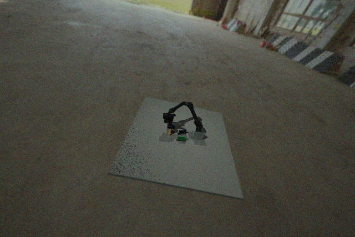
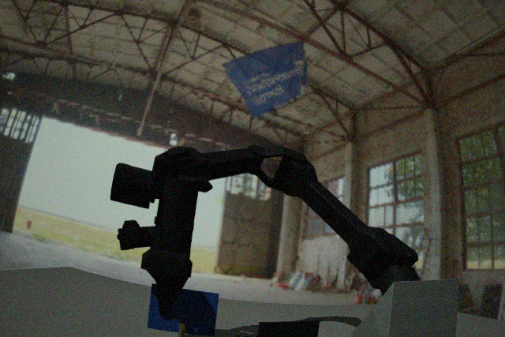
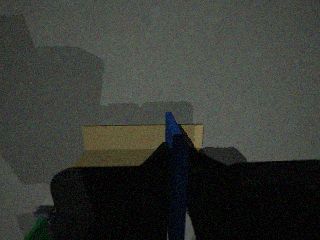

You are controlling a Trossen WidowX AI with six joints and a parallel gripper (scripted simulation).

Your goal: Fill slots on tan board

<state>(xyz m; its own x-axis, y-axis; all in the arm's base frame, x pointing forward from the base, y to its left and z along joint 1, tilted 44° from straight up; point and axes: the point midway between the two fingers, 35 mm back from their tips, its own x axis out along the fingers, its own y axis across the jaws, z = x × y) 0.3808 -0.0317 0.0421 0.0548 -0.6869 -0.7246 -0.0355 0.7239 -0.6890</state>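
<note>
While the black parallel-jaw gripper (image 1: 170, 126) (image 2: 166, 316) (image 3: 171, 147) points straight down, its fingers are clamped on a flat, rectangular blue board (image 1: 173, 126) (image 2: 203, 308) (image 3: 178, 195), held upright. The board sits at the standing tan board (image 1: 170, 131) (image 2: 181, 327) (image 3: 125, 137) and runs crosswise to it in the wrist view. Dim light and the fingers themselves hide the notch, so I can't fairly say whether the two are locked together or the blue one is only resting at a slot.

The likeliest trouble is a notch a little off its slot: pushing down then would jam edge on edge, tip the tan board or make the blue one slide up between the fingers. A tilt in the grip could wedge it partway, and letting go before it is fully down would leave it proud or leaning.

As for the holders, a low black holder (image 1: 182, 132) (image 2: 289, 328) lies between the tan board and the arm's base; whether it holds anything is too dark to tell. Near it is a green board (image 1: 181, 139) (image 3: 40, 230), apart from the tan one, apparently in its own holder and probably next if another slot is open.
</note>
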